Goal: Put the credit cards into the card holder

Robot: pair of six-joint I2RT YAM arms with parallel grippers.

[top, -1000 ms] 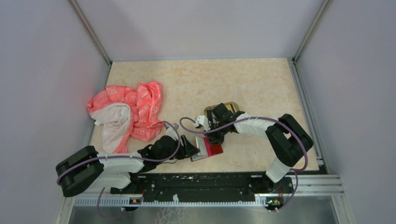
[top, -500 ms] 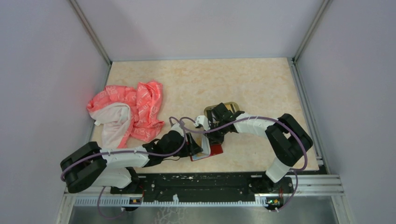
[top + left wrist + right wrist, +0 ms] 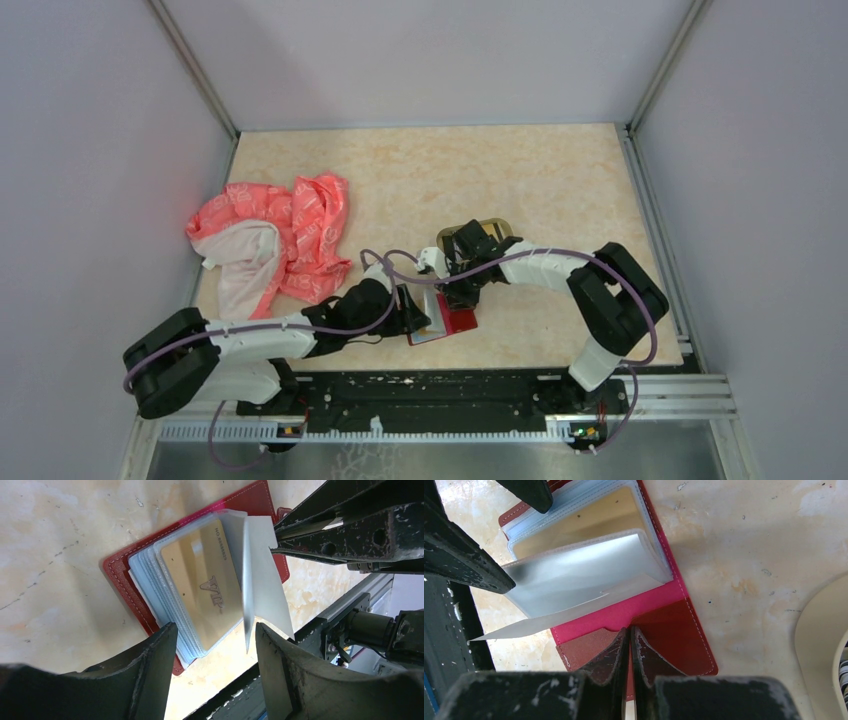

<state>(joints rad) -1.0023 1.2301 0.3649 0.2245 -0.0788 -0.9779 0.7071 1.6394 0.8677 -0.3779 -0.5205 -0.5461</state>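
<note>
Pink cloth (image 3: 275,245) lay left on the bench (image 3: 520,180). Left claw (image 3: 212,635), jaws apart, straddled the open card holder (image 3: 125,580) at near-middle, with a gold credit card (image 3: 205,585) in its top sleeve. Right claw (image 3: 630,632), jaws together, tips on the holder's red flap. Tan tray (image 3: 497,226) sat just beyond.

Left hand (image 3: 215,635) spread wide, right hand (image 3: 630,632) — pinched closed

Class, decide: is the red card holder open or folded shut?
Open: the card holder lies spread flat, clear sleeves fanned up, gold card visible inside.
</note>
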